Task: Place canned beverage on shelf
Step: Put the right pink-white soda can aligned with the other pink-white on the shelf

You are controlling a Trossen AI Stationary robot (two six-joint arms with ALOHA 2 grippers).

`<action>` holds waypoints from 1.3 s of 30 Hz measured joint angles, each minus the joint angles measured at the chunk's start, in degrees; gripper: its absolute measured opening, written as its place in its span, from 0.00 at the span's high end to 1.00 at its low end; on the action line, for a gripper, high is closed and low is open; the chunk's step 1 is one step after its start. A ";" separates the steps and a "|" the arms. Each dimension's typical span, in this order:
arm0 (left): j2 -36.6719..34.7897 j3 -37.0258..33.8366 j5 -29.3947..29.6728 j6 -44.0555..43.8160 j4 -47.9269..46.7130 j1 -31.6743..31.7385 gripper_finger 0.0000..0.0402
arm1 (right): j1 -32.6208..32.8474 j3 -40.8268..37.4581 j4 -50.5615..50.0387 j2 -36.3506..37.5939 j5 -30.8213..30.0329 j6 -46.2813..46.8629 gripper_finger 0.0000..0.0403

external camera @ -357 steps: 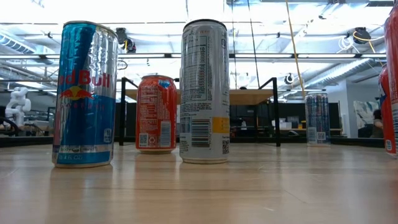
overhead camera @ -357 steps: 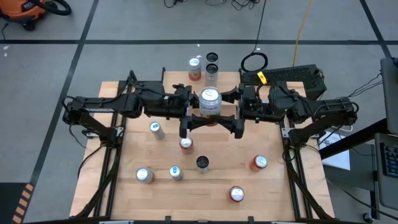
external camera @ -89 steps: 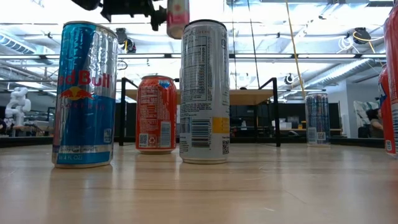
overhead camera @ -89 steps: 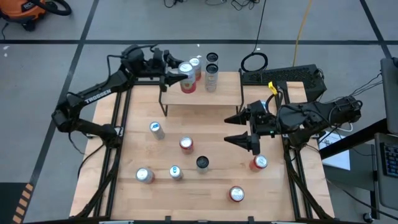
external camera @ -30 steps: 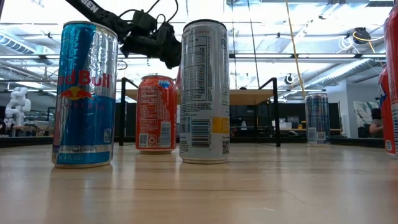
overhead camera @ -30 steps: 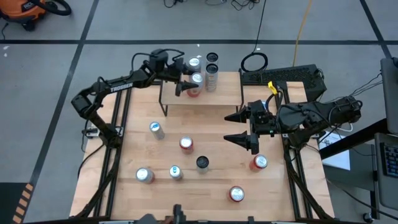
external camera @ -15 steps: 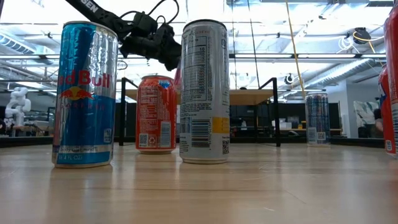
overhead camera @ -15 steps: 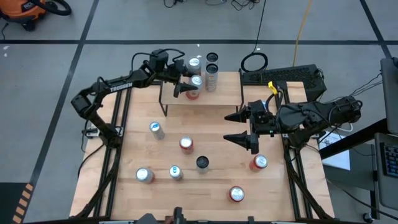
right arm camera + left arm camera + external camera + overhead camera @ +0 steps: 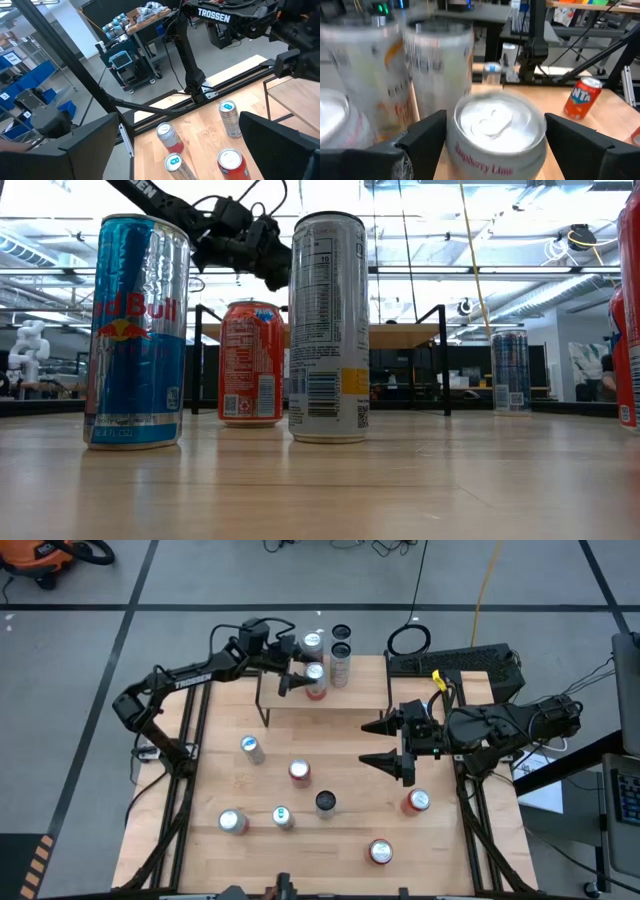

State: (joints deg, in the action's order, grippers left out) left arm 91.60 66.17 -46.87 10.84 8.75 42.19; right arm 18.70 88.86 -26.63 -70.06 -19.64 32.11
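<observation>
A pink-and-white can (image 9: 316, 673) with a silver top (image 9: 495, 120) stands upright on the light wood shelf (image 9: 350, 692) at the table's far side. Beside it on the shelf stand a red-and-white can (image 9: 312, 642) and two dark-topped cans (image 9: 340, 652). My left gripper (image 9: 298, 674) reaches in level from the shelf's left end, open. Its fingers (image 9: 427, 132) stand close on either side of the pink-and-white can. My right gripper (image 9: 373, 743) hangs open and raised over the table's right middle, with nothing between its fingers.
Several loose cans stand on the tabletop: a silver one (image 9: 251, 748), a red one (image 9: 299, 772), a dark one (image 9: 326, 802), others near the front (image 9: 232, 821) and right (image 9: 417, 801). In the low view a blue can (image 9: 135, 330) and a tall silver can (image 9: 328, 325) fill the foreground.
</observation>
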 joint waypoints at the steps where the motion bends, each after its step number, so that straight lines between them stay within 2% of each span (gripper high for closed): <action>1: -0.64 0.00 0.06 -0.04 0.07 -0.02 0.19 | 0.00 0.00 0.01 -0.01 -0.02 -0.02 0.02; 8: -5.24 0.07 1.90 -1.99 -0.55 0.40 0.19 | -0.01 -0.02 -0.01 0.00 -0.04 -0.19 0.02; 13: -11.79 0.61 4.06 -7.90 -8.14 -0.04 0.19 | -0.04 -0.02 -0.01 -0.02 -0.04 0.03 0.02; 19: -19.37 0.61 8.52 -10.11 -25.26 -6.59 0.19 | -0.02 -0.02 -0.18 -0.02 -1.75 0.39 0.02; 22: -20.11 0.61 9.03 -17.43 -30.06 -10.97 0.20 | -0.11 -0.02 -0.25 -0.04 -4.06 1.88 0.02; 25: -19.59 0.57 10.32 -22.12 -30.78 -14.37 0.21 | -0.75 -0.02 -0.26 -0.04 -4.39 2.51 0.02; 26: -19.24 0.57 11.52 -22.10 -30.22 -15.45 0.21 | -0.95 -0.02 -0.27 -0.04 -4.39 2.50 0.02; 31: -17.11 0.57 24.95 -16.30 -29.70 -20.81 0.23 | -1.82 -0.02 -0.62 -0.04 -4.37 1.69 0.02; 39: -11.55 0.57 34.74 -13.48 -26.08 -24.20 0.45 | -2.23 -0.02 -1.93 -0.04 -4.37 1.71 0.02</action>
State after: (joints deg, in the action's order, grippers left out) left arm 80.05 66.74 -12.13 -2.63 -17.33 17.99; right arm 16.47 88.84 -28.56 -70.11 -24.01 33.82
